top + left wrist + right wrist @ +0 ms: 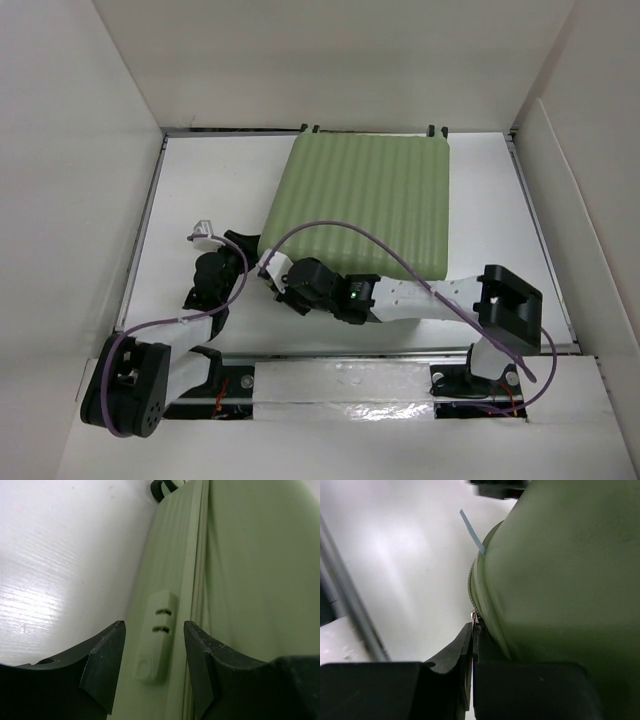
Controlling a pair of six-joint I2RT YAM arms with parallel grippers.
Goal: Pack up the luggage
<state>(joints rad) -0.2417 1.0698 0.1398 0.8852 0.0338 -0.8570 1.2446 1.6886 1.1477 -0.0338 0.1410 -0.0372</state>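
- Pinching at the seam, the right end effector (472,630) is closed, and it seems to hold the small metal zipper pull (475,615) at a rounded corner of the luggage (560,580).
- The left end effector (154,625) stands open, with one finger on each side of a raised block (156,640) on the side wall of the case and a gap on both sides.
- The luggage lies flat, lid down, at the middle back of the tabletop (200,190).
- I judge the ribbed shell to be stiff, smooth and rather slippery. The case is big, so it probably slides more easily than it lifts. The pull, the block and the edges are the better places to take hold.
- A thin blue strip (471,530) sticks out of the seam and could jam the zipper.
- White walls (60,200) stand near on three sides, and the free room is mostly to the left of the case.
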